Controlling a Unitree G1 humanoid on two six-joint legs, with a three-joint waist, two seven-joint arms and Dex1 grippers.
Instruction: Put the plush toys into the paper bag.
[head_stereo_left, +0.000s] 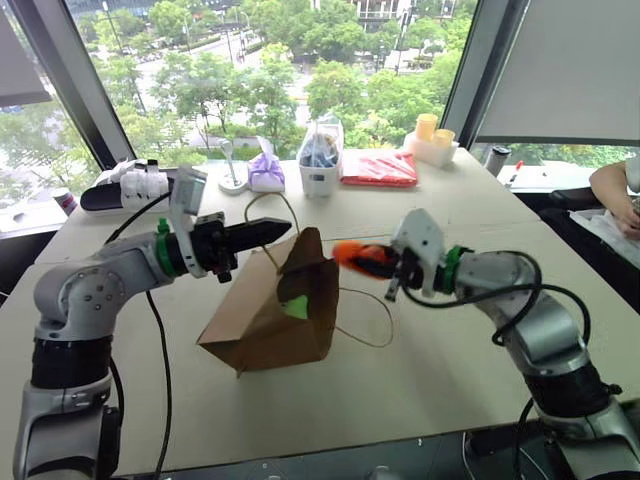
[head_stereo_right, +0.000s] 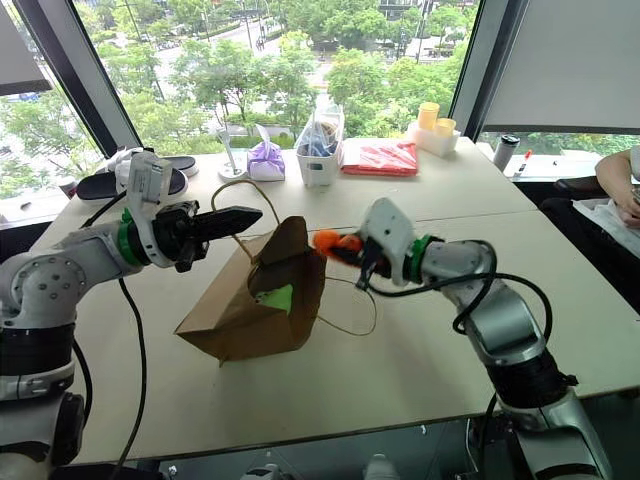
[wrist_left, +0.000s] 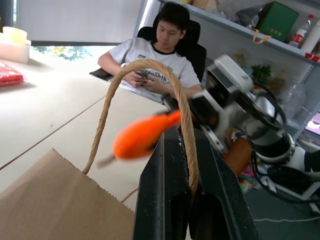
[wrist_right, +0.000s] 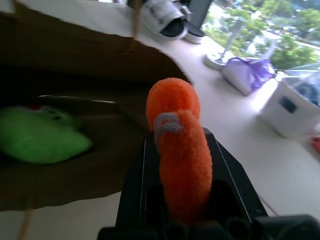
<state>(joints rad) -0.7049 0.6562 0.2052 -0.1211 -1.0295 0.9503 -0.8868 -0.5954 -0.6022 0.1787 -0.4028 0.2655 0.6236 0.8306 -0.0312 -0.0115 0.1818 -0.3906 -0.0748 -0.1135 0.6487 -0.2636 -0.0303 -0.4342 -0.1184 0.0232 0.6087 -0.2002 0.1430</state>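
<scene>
- Brown kraft paper: in the head views the paper bag (head_stereo_left: 268, 322) lies tipped on the pale table (head_stereo_left: 420, 380) between the two arms, its mouth turned toward the right arm.
- The lime green plush toy (head_stereo_left: 296, 306) sits inside the bag's mouth.
- The left gripper (head_stereo_left: 262, 232) is pinched together on one cord handle (head_stereo_left: 262, 203) and holds it up above the bag; the other handle (head_stereo_left: 368, 318) lies looped on the table beside the bag.
- The right gripper (head_stereo_left: 372, 262) is clamped on the orange plush toy (head_stereo_left: 352, 253), which hangs in the air just beside the bag's upper edge, apart from the table.
- Along the far edge of the table stand a purple pouch (head_stereo_left: 266, 172), a white container (head_stereo_left: 320, 160), a red packet (head_stereo_left: 380, 168) and yellow cups (head_stereo_left: 434, 127).
- In the left wrist view the cord handle arches over the closed black fingers (wrist_left: 172, 190), with the bag's edge below it. The orange toy floats just past the handle, with the right arm behind it. A person (wrist_left: 155, 55) sits at the table beyond.
- In the right wrist view the orange toy stands up between the black fingers (wrist_right: 137, 185), gripped at its lower part. It points at the dark open mouth of the bag, where the green toy lies inside.
</scene>
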